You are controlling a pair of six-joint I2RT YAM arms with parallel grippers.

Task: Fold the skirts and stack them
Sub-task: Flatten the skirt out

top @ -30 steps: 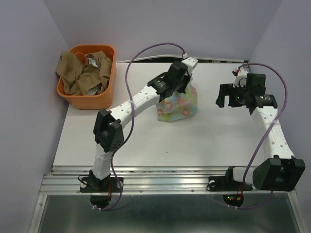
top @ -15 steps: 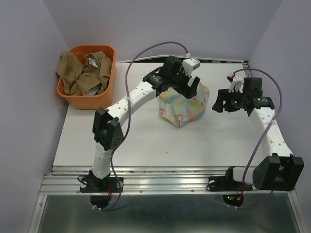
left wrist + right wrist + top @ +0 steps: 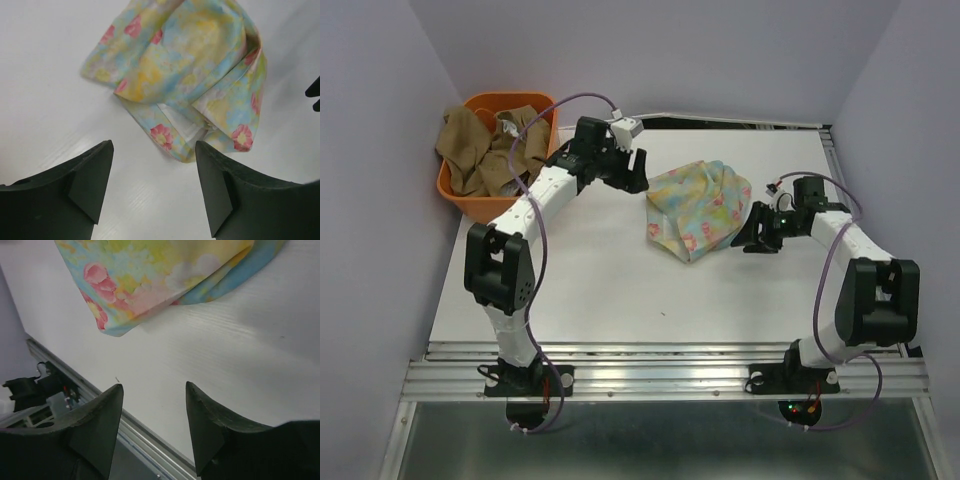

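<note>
The pastel floral skirt (image 3: 698, 208) lies in a loosely folded heap on the white table, with no gripper touching it. It also shows in the left wrist view as the floral skirt (image 3: 190, 70) and in the right wrist view as the floral skirt (image 3: 150, 275). My left gripper (image 3: 638, 172) hovers just left of the heap, open and empty (image 3: 154, 145). Close to the heap's right edge, my right gripper (image 3: 752, 238) stands low over the table, open with nothing between its fingers (image 3: 154, 385). A tan-brown skirt (image 3: 480, 150) is crumpled in the basket.
The orange plastic basket (image 3: 505, 208) stands at the table's back left corner, just behind my left arm. Purple walls close in on both sides. A metal rail (image 3: 100, 405) runs along the table's near edge.
My left gripper opened, let go of the floral skirt and drew back left toward the basket. The skirt settled flatter on the table. My right gripper came down to the skirt's right edge, its jaws narrowing.
</note>
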